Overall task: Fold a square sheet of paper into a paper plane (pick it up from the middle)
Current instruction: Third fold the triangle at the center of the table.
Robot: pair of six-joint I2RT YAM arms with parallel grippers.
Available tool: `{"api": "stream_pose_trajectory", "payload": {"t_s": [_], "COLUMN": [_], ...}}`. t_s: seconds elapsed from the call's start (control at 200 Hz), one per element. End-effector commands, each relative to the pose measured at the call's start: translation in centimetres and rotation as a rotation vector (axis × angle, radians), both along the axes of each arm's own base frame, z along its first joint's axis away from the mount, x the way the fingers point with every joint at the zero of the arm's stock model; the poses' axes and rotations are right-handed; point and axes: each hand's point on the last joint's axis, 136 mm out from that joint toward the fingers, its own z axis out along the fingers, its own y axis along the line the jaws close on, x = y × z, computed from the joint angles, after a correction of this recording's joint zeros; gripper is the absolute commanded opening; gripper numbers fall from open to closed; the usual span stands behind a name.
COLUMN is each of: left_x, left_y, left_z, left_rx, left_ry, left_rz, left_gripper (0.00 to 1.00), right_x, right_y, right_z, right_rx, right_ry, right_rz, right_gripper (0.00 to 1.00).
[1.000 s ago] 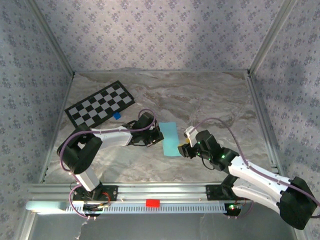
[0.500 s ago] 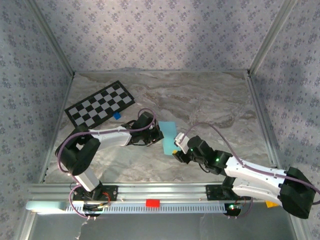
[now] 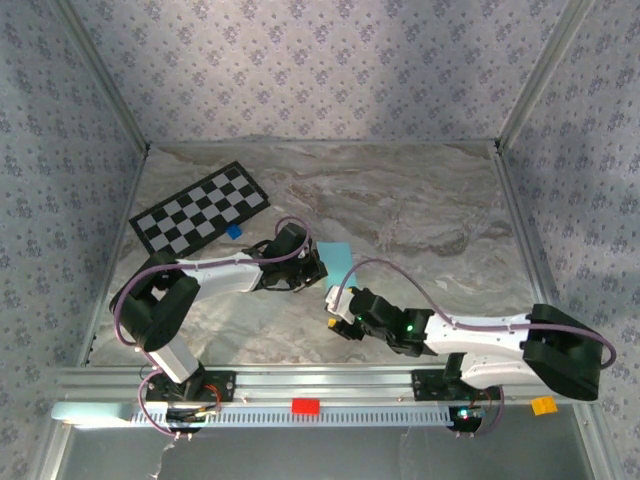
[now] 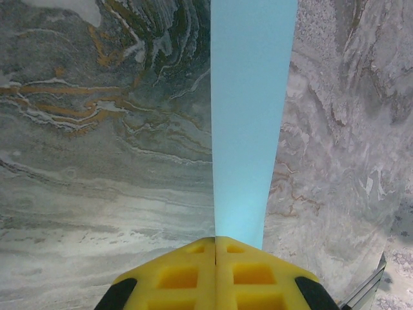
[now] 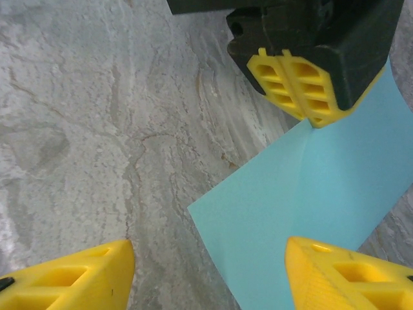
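Right wrist view: square sheet of paper (image 5: pixel 310 213) at 4 o'clock, left tool (image 5: pixel 308 119) clamped on its 1 o'clock edge, right tool (image 5: pixel 210 274) spread apart. Likely light and floppy; pinch an edge.

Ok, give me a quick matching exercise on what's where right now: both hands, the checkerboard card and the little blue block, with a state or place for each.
Things:
1. left hand
2. right hand
3. checkerboard card
4. blue block

States and places:
A. open, facing a corner of the sheet of paper
B. lying flat at the far left of the table
C. shut on the sheet's edge
D. just beside the card's near edge

Pairs: 1-C, 2-A, 3-B, 4-D
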Motion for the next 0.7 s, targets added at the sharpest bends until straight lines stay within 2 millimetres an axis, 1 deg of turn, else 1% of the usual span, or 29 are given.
{"api": "stream_pose_trajectory", "payload": {"t_s": [0.0, 0.125, 0.335, 0.425, 0.54, 0.695], "left_x": [0.5, 0.5, 0.4, 0.4, 0.3, 0.3], "left_y": [-0.2, -0.3, 0.0, 0.0, 0.2, 0.4], "left_z": [0.3, 0.4, 0.4, 0.5, 0.6, 0.7], "left_rx": [-0.015, -0.018, -0.016, -0.016, -0.016, -0.015], "left_ry": [0.004, 0.004, 0.000, 0.000, -0.005, -0.007], "left_rz": [0.017, 0.012, 0.018, 0.017, 0.023, 0.031], "left_gripper": [0.01, 0.01, 0.01, 0.01, 0.01, 0.01], "right_x": [1.7, 1.6, 0.9, 0.5, -0.7, -0.5], "right_y": [0.7, 0.7, 0.7, 0.3, -0.2, -1.0], "right_z": [1.8, 1.4, 0.9, 0.7, 0.5, 0.7], "right_rx": [0.018, 0.035, 0.005, -0.008, -0.029, 0.006], "right_ry": [-0.101, -0.098, -0.087, -0.089, -0.056, -0.051], "right_rz": [-0.060, -0.058, -0.009, 0.010, 0.095, 0.096], "right_gripper": [0.65, 0.65, 0.65, 0.66, 0.66, 0.66]}}
